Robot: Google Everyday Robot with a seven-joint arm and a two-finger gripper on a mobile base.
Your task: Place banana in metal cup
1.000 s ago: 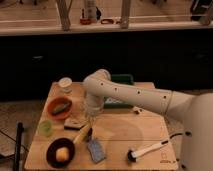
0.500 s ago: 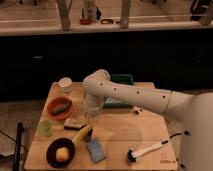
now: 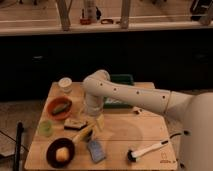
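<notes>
The banana (image 3: pixel 84 133) is small, yellow and slightly curved. It lies tilted on the wooden table (image 3: pixel 130 132), just left of centre. My gripper (image 3: pixel 97 122) hangs from the white arm (image 3: pixel 125 95) and sits above the banana's upper right end, not touching it. A small pale cup (image 3: pixel 65 85), the likely metal cup, stands upright at the table's back left, well away from the gripper.
A dark bowl (image 3: pixel 51 156) holds a round yellowish fruit (image 3: pixel 61 154) at front left. Close by are a blue-grey sponge (image 3: pixel 96 150), a tan block (image 3: pixel 75 124), a green cup (image 3: pixel 45 127) and an orange bowl (image 3: pixel 59 107). A green tray (image 3: pixel 121 80) stands at the back and a white brush (image 3: pixel 147 149) at front right.
</notes>
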